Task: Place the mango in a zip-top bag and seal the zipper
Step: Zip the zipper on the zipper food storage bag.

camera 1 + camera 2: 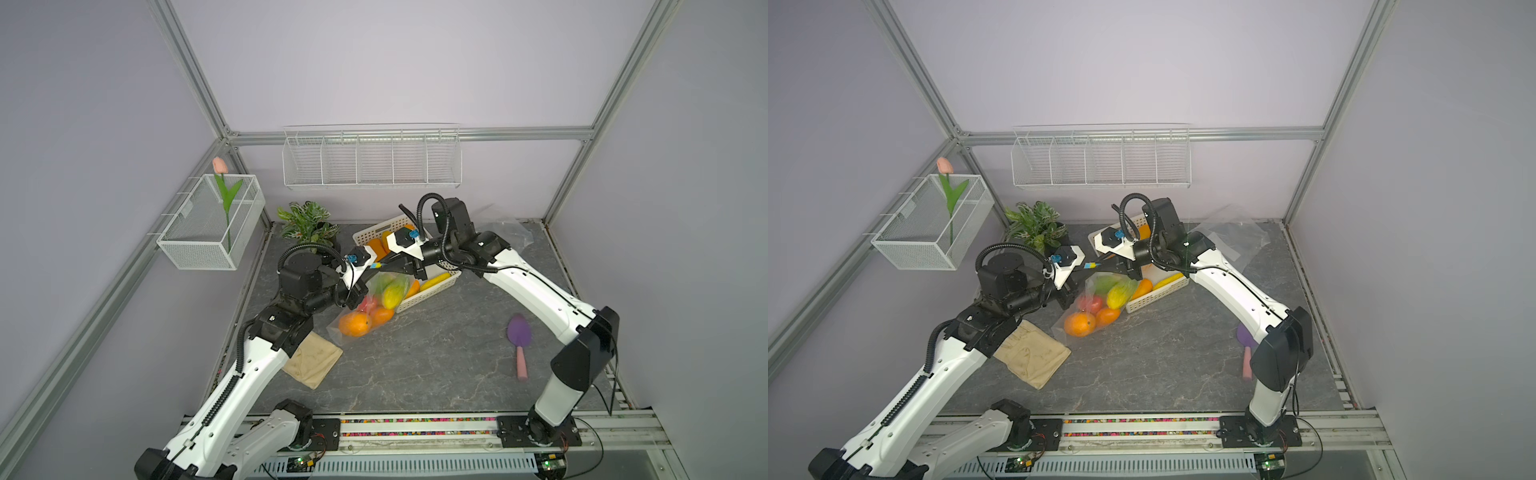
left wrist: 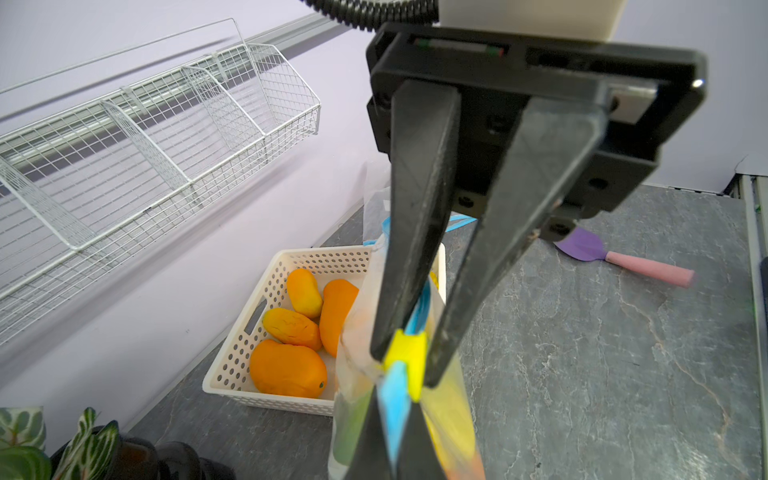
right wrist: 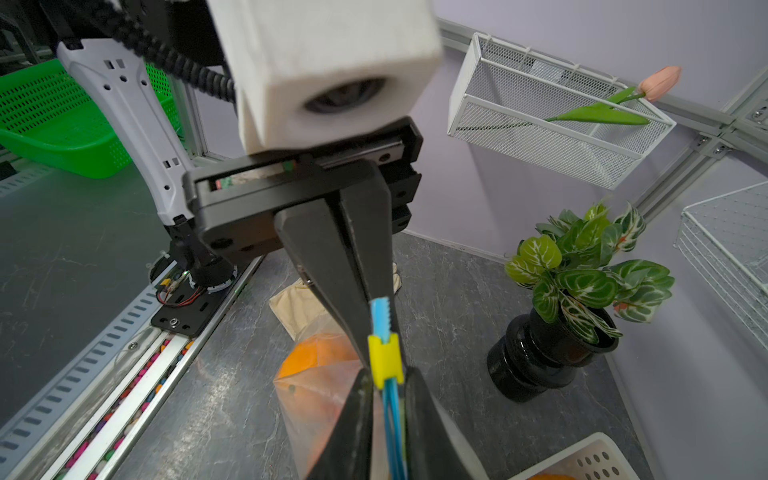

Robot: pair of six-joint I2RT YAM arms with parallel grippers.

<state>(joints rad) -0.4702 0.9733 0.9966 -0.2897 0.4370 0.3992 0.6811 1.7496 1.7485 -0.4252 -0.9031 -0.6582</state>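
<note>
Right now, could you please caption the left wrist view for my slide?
Left gripper pinches the bag zipper while right gripper sits part open around the yellow slider.

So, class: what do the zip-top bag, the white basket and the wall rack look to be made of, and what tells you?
The zip-top bag: thin clear plastic film, glossy; the fruit shows through and it creases.
The white basket: moulded plastic, matte; regular hole rows, thick rim.
The wall rack: probably white-coated metal wire; a thin crossing grid.
</note>
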